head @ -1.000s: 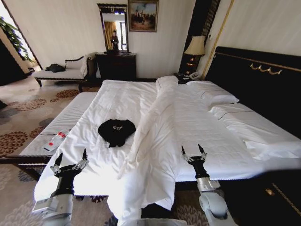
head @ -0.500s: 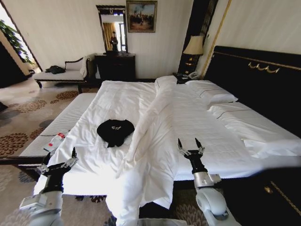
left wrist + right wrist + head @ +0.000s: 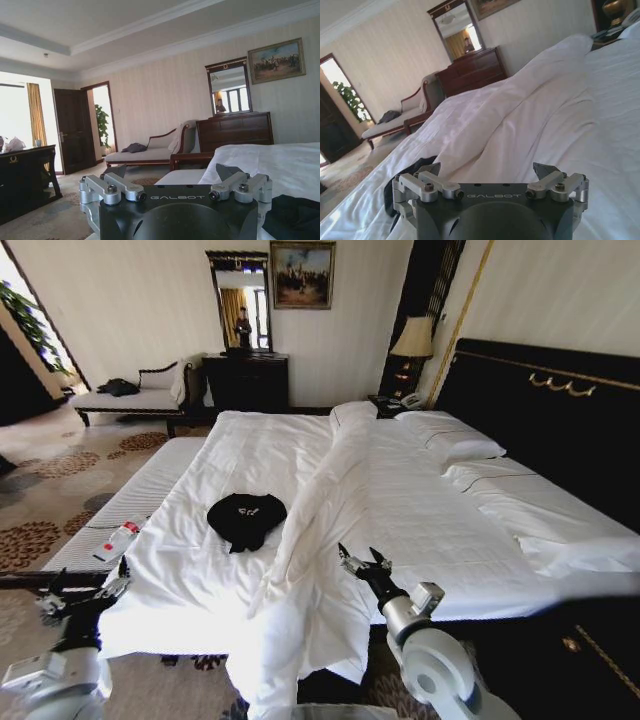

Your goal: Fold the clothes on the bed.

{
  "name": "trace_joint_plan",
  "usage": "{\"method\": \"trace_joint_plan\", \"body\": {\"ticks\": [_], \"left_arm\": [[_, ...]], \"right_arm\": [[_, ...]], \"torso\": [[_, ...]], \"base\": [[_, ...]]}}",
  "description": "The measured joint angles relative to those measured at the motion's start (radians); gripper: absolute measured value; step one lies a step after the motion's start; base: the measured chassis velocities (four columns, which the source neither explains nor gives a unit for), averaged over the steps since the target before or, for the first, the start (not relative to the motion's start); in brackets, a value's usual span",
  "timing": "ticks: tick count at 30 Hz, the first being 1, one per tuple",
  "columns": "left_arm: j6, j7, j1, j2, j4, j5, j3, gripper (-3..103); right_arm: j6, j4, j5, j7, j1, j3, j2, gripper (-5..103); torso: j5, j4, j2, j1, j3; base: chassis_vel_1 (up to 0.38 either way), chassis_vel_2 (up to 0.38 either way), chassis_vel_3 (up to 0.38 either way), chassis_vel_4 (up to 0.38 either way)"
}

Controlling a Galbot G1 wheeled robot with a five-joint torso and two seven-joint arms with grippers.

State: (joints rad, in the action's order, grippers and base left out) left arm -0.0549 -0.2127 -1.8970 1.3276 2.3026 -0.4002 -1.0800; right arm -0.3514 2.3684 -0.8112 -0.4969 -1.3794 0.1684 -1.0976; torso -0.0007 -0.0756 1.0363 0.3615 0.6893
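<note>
One black T-shirt (image 3: 247,517) lies bunched on the white sheet of the bed (image 3: 430,510), left of the long ridge of one folded-back duvet (image 3: 330,510). Two tools are in view, both empty. The left tool (image 3: 85,585) hovers at the bed's near left corner, fingers spread wide. The right tool (image 3: 362,562) sits over the duvet's near edge, right of the shirt, also spread wide. Two pillows (image 3: 450,445) lie far right by the headboard.

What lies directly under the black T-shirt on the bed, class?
The black T-shirt lies on the bed's white sheet, left of the bunched duvet. The sheet patch beneath the shirt is covered.
</note>
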Motion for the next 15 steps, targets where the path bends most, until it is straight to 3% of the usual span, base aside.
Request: {"method": "trace_joint_plan", "body": {"ticks": [6, 10, 11, 15], "left_arm": [[0.002, 0.000, -0.002, 0.009, 0.001, 0.002, -0.008, 100], [0.002, 0.000, -0.002, 0.018, 0.000, 0.008, -0.009, 100], [0.002, 0.000, -0.002, 0.018, 0.000, 0.008, -0.009, 100], [-0.001, 0.000, -0.002, 0.031, -0.003, 0.015, -0.007, 100]], "right_arm": [[-0.115, -0.062, -0.072, -0.069, 0.223, -0.101, 0.071, 100], [-0.281, -0.087, -0.291, -0.255, 0.425, -0.190, 0.099, 100], [-0.281, -0.087, -0.291, -0.255, 0.425, -0.190, 0.099, 100], [-0.329, -0.117, -0.439, -0.355, 0.602, -0.288, 0.086, 100]], "torso": [[0.0002, 0.0000, 0.000, 0.000, 0.000], [0.0002, 0.0000, 0.000, 0.000, 0.000], [0.0002, 0.0000, 0.000, 0.000, 0.000], [0.0000, 0.0000, 0.000, 0.000, 0.000]], "base": [[0.000, 0.000, 0.000, 0.000], [0.000, 0.000, 0.000, 0.000], [0.000, 0.000, 0.000, 0.000], [0.000, 0.000, 0.000, 0.000]]}}
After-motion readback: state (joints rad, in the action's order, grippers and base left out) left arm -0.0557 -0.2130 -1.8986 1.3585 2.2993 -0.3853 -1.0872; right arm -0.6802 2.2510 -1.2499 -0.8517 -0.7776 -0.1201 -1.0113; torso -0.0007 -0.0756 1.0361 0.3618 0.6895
